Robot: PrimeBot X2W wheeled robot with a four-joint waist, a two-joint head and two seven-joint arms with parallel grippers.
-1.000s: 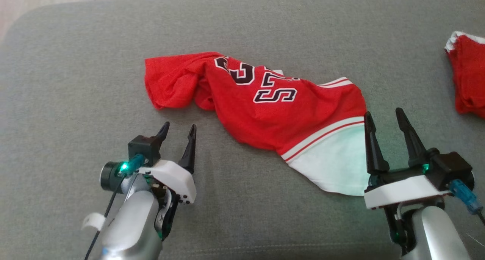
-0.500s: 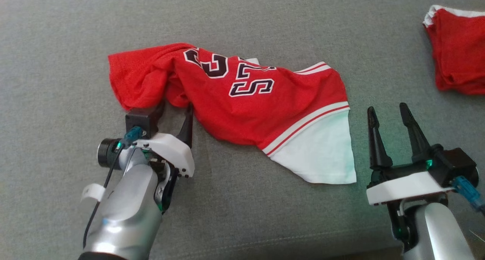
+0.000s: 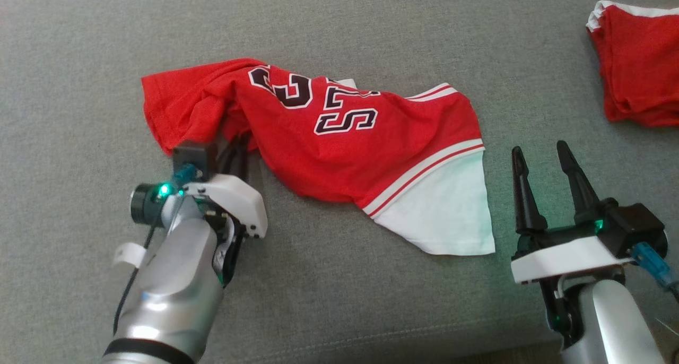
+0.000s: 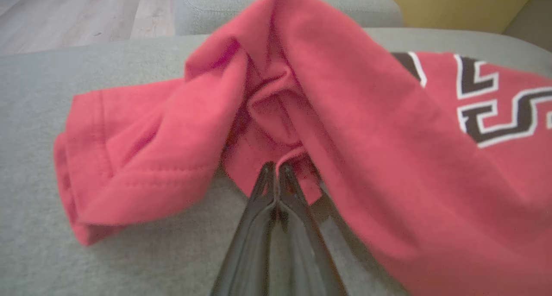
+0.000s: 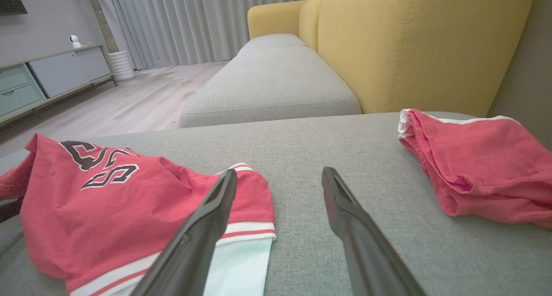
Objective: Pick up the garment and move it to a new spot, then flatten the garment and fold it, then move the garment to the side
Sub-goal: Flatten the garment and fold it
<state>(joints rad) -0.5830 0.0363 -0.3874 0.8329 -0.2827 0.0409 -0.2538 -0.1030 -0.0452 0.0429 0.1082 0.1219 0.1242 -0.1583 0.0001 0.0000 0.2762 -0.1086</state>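
Note:
The garment point(image 3: 339, 141) is a red jersey with dark lettering and a white, striped end. It lies crumpled on the grey cushion point(image 3: 339, 311). My left gripper point(image 3: 238, 147) is at the jersey's near left side, its tips tucked under a fold. In the left wrist view the two fingers point(image 4: 263, 201) are pressed together, and the gripper point(image 4: 276, 166) is shut on a small red fold of the garment point(image 4: 388, 158). My right gripper point(image 3: 540, 149) stands open just right of the white end, holding nothing. In the right wrist view this gripper point(image 5: 279, 171) points past the garment point(image 5: 108, 201).
A second red garment point(image 3: 636, 67) lies bunched at the far right of the cushion, seen too as a red pile point(image 5: 474, 162). Behind stand a yellow sofa back point(image 5: 409, 41) and another grey seat point(image 5: 271, 80). The cushion's front edge runs below both arms.
My left gripper moved forward to the garment's near left edge and shut on a fold. The right gripper stayed open. The head camera shifted slightly.

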